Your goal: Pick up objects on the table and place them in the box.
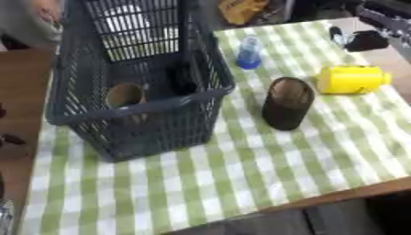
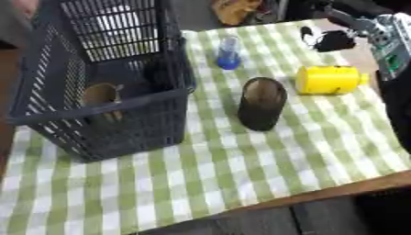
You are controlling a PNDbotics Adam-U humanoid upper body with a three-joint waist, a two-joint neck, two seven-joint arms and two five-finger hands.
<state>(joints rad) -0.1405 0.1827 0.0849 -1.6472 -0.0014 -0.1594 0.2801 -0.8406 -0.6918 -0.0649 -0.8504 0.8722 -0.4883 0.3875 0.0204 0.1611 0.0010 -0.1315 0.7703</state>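
Note:
A dark blue mesh basket [image 1: 136,112] stands on the left of the checked cloth, and a brown cup [image 1: 125,95] lies inside it. On the cloth to its right a dark brown cup [image 1: 286,103] stands upright. Behind that cup stands a small blue bottle [image 1: 249,53], and a yellow container [image 1: 349,79] lies on its side to the right. My right hand [image 2: 333,41] is a black shape at the far right corner of the table, behind the yellow container and touching none of these objects. Dark parts of my left hand [image 1: 8,139] show at the left edge, beside the basket.
The green and white checked cloth [image 1: 241,174] covers the table, with bare cloth in front of the basket and the cups. The table's front edge [image 1: 353,195] runs askew at the lower right. A brown thing [image 1: 241,9] lies beyond the far edge.

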